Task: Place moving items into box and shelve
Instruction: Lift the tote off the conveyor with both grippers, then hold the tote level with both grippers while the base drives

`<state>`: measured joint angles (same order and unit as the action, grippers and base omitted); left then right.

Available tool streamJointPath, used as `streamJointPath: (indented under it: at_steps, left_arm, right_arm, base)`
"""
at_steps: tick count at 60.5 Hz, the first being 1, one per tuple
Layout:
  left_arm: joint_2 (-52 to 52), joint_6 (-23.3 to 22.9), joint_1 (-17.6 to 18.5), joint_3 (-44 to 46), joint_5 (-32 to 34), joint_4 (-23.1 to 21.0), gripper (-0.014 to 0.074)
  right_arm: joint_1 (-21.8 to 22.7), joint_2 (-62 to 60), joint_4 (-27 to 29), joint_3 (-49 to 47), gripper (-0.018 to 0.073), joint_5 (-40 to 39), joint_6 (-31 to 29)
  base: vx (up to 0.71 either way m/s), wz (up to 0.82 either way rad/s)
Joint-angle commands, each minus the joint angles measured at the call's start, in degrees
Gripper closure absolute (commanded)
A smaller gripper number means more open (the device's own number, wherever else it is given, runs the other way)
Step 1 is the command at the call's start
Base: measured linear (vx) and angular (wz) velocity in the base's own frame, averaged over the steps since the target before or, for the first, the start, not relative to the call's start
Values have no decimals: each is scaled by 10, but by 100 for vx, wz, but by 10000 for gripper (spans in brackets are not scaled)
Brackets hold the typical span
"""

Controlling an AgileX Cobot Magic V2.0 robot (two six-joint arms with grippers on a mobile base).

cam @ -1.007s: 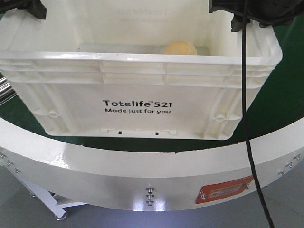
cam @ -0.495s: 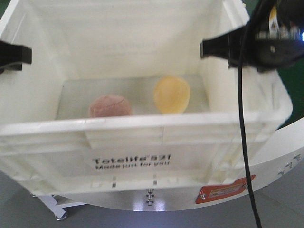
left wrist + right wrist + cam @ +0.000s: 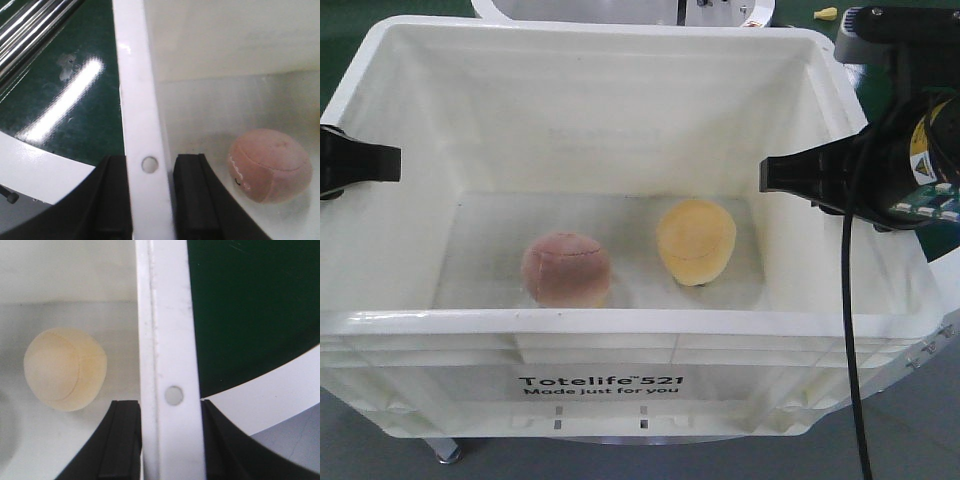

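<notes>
Green surface [image 3: 250, 305] outside; both jaws clamp box [image 3: 620, 322] rims; pink ball [image 3: 566, 270], yellow ball [image 3: 695, 242] between.

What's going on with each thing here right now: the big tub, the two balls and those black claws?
white tote, upright, open on top, gripped at both side rims.
pink ball, lying loose on the tote floor, apart from the yellow one.
yellow ball, lying loose on the tote floor, nearer the right wall.
left gripper, shut on the tote's left rim.
right gripper, shut on the tote's right rim.
</notes>
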<state>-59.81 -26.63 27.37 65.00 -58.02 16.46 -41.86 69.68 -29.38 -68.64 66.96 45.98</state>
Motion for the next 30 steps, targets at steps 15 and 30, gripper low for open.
streamJointPath:
  at_steps: [15, 30]
  left_arm:
    - [19, -11, 4, 23, 86, 33, 619]
    - [19, -11, 4, 23, 68, 32, 619]
  right_arm:
    - [3, -19, -83, -21, 484, -78, -3]
    - [3, -19, -83, -21, 484, -75, -3]
  base:
    - [0, 0]
    - [0, 0]
